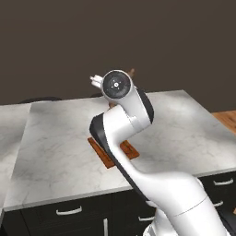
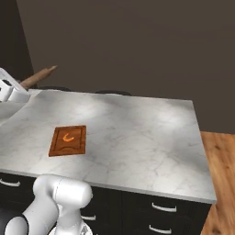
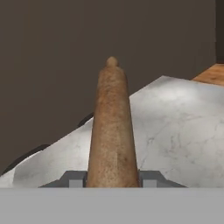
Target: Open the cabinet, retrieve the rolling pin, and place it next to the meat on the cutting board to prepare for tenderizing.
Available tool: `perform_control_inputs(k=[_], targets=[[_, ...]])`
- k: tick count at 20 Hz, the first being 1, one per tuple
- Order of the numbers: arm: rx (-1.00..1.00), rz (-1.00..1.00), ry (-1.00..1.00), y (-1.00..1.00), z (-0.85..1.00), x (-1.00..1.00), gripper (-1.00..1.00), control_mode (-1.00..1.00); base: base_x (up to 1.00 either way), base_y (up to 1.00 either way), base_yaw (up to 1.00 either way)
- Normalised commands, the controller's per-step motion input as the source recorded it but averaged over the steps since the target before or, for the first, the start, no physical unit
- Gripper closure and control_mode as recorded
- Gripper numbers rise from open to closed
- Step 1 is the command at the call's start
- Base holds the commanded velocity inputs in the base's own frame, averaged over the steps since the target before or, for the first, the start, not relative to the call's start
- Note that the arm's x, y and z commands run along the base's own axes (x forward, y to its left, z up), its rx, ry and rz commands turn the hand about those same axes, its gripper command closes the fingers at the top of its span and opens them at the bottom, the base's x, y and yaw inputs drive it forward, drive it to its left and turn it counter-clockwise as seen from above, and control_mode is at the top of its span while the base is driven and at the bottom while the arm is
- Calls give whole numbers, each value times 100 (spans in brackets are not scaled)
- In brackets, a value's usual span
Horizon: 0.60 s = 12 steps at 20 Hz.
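Observation:
My gripper (image 3: pixel 112 179) is shut on the rolling pin (image 3: pixel 111 127), a brown wooden rod that points away from the hand, its rounded end up over the counter's far edge. From the right base the pin (image 2: pixel 39 77) sticks out of the gripper (image 2: pixel 16 92) high at the far left, well above and behind the cutting board (image 2: pixel 57 146). This reddish-brown board lies flat on the counter with the meat (image 2: pixel 69 137), a small orange curl, on it. My arm hides most of the board (image 1: pixel 107 156) in the left base view, where the pin's tip (image 1: pixel 132 72) peeks out. The cabinet is out of view.
The board rests on a white marble island counter (image 2: pixel 137 133) with wide bare surface to its right. Black drawers with curved silver handles (image 2: pixel 163 207) line the front. Wooden floor (image 2: pixel 222 174) lies to the right, and a dark wall stands behind.

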Motion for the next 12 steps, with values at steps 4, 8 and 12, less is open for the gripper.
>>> perform_control_inputs(k=[4,8,12], targets=[[10,0,13,9,-43,39,100,-100,0,0,0],[8,0,7,0,-46,19,100,-100,0,0,0],[5,0,0,0,-50,0,100,-100,0,0,0]])
